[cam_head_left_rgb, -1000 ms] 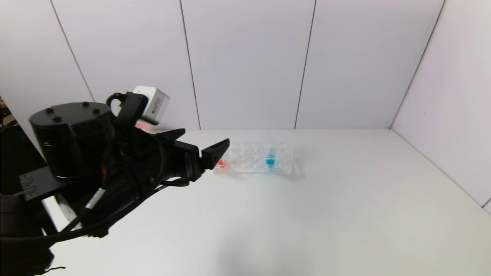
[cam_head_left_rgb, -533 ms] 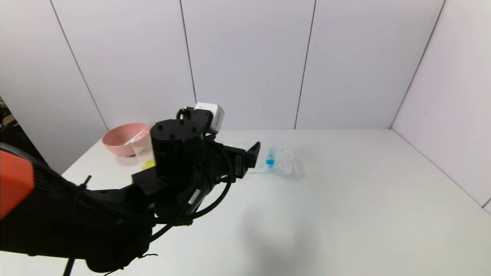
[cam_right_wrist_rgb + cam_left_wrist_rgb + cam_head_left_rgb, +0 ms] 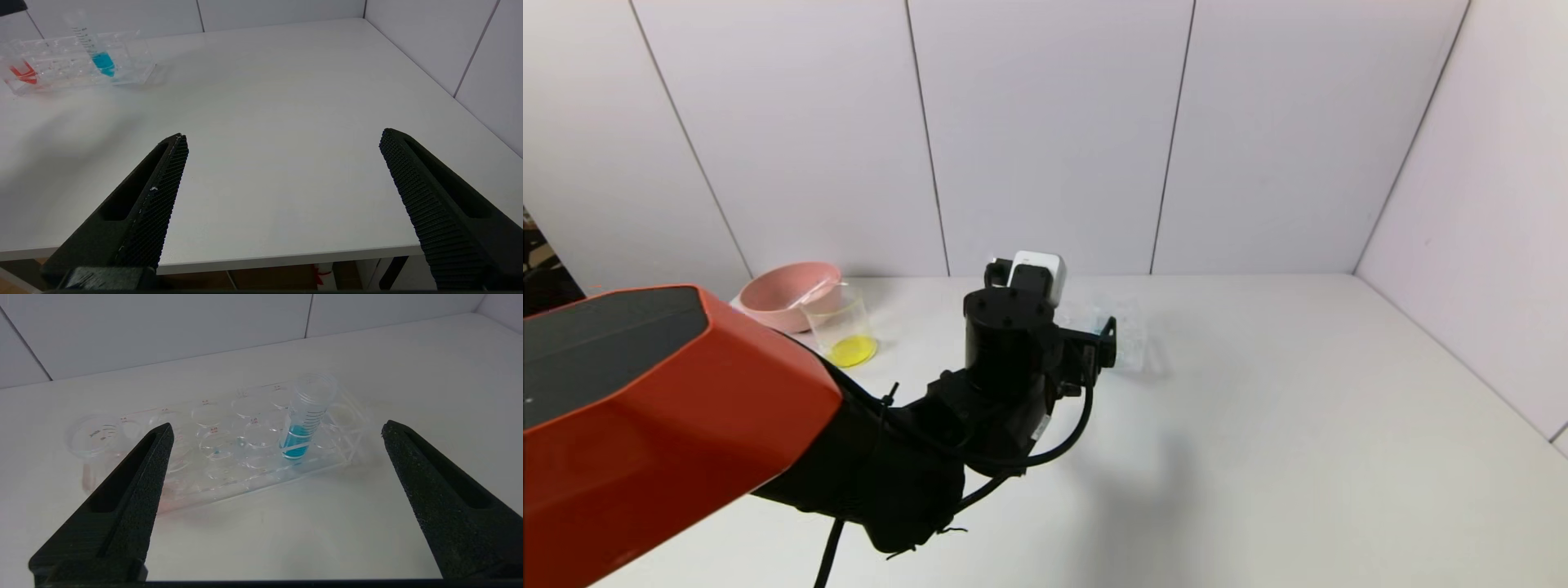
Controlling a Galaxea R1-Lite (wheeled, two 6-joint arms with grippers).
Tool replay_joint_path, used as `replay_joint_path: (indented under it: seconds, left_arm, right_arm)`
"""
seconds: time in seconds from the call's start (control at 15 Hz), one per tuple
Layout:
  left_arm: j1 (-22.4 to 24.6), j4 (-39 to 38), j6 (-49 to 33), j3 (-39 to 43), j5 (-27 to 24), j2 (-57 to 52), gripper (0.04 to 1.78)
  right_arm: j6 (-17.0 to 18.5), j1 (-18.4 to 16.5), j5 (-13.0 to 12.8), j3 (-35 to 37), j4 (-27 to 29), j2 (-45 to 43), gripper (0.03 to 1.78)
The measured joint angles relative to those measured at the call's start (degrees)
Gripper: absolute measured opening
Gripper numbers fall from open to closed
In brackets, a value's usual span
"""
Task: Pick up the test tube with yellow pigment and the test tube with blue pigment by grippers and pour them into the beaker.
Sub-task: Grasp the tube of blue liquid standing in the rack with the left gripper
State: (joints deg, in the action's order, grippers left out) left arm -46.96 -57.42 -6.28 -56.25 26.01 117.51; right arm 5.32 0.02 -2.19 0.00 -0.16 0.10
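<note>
The test tube with blue pigment (image 3: 304,420) stands upright in a clear rack (image 3: 229,473), toward the rack's right end. My left gripper (image 3: 278,426) is open just short of the rack with nothing between its fingers, and the blue tube is a little ahead of it. In the head view the left gripper (image 3: 1104,341) hides most of the rack (image 3: 1131,335). The beaker (image 3: 843,327) at the back left holds yellow liquid. The test tube with yellow pigment is out of view. My right gripper (image 3: 284,136) hangs open and empty over the table's near edge.
A pink bowl (image 3: 776,296) sits behind the beaker, against the back wall. A tube with red-orange liquid (image 3: 92,437) stands at the rack's left end. White walls close the back and right sides. The table edge (image 3: 286,259) is right under the right gripper.
My left arm has reached forward and to the right, from the rack's left end toward the blue tube. The bowl and beaker have come into view behind it. The gripper stayed open.
</note>
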Motion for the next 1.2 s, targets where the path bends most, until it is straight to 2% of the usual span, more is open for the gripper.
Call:
replay_joint_path:
  seconds: [0.47,1.2]
  left_arm:
    - [-0.01,0.95,0.00,-8.19,0.09,8.11,1.78]
    - [2.45,6.90,-0.16,-21.75,0.52,15.76,1.78]
  right_arm:
    - [0.02,-0.02,0.02,0.00,0.00,0.00,1.71]
    - [0.00,0.00,0.02,0.00,0.00,0.00,1.71]
